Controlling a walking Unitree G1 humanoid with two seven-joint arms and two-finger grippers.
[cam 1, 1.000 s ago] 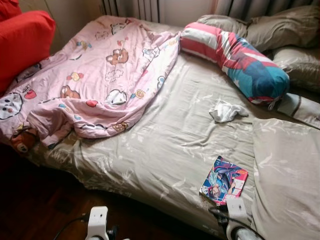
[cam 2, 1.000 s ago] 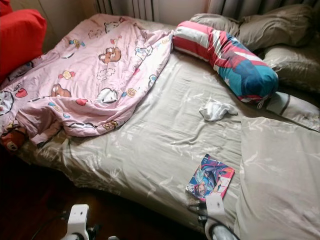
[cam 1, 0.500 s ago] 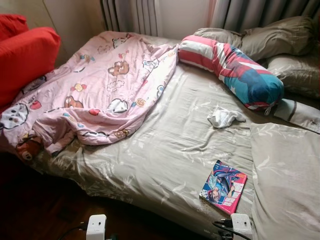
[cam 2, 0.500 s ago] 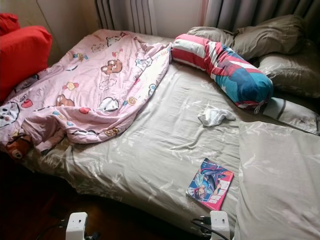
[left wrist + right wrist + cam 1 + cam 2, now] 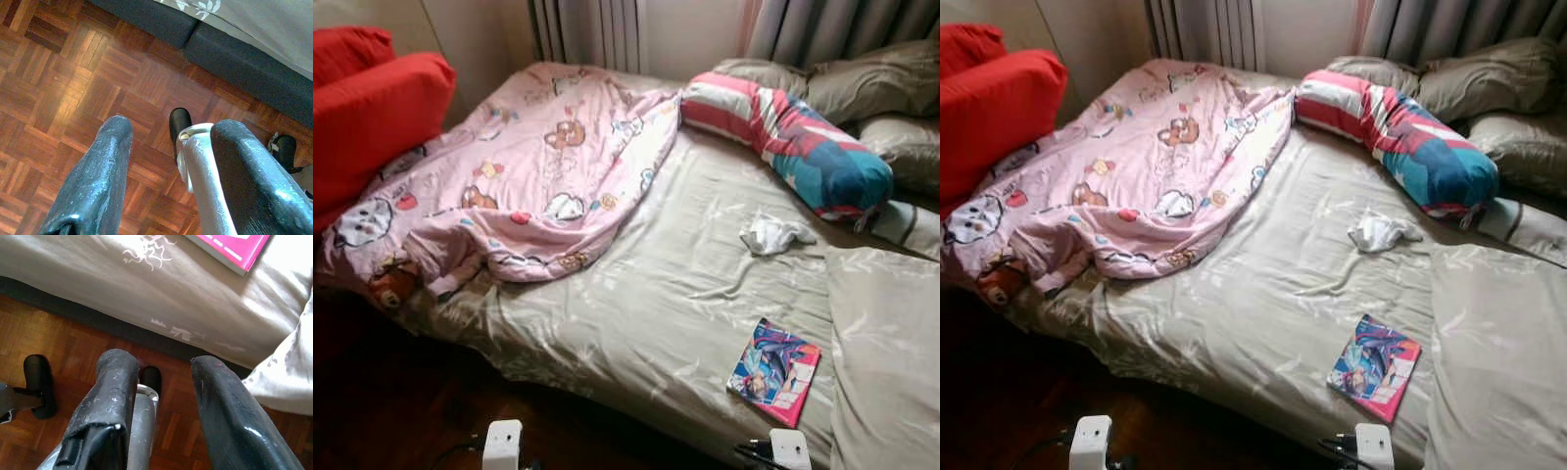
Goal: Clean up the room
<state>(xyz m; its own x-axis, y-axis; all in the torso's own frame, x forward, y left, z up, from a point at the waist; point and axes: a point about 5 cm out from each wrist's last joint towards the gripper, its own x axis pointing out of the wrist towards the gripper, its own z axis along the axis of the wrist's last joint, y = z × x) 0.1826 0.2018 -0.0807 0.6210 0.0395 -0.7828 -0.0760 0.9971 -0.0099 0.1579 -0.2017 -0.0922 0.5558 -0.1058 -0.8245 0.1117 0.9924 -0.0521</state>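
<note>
A bed with a beige sheet (image 5: 666, 284) stands before me. A rumpled pink cartoon blanket (image 5: 529, 176) covers its left half. A small white cloth (image 5: 775, 234) lies mid-bed, and a colourful book (image 5: 774, 371) rests near the front edge; its pink corner (image 5: 230, 247) appears in the right wrist view. A striped red, white and teal bolster (image 5: 793, 142) lies at the back. My left gripper (image 5: 171, 129) hangs open over the parquet, holding nothing. My right gripper (image 5: 161, 360) is open and empty beside the bed's edge, just below the book.
Red cushions (image 5: 372, 108) are stacked at the far left, with a brown teddy bear (image 5: 389, 286) under the blanket's corner. Beige pillows (image 5: 871, 78) sit at the head and a folded beige duvet (image 5: 886, 352) at the right. Dark parquet floor (image 5: 391, 411) runs along the front.
The whole picture has shifted as the camera moved, showing more of the left side and floor. My wrists sit lower in the frame. Nothing on the bed has moved.
</note>
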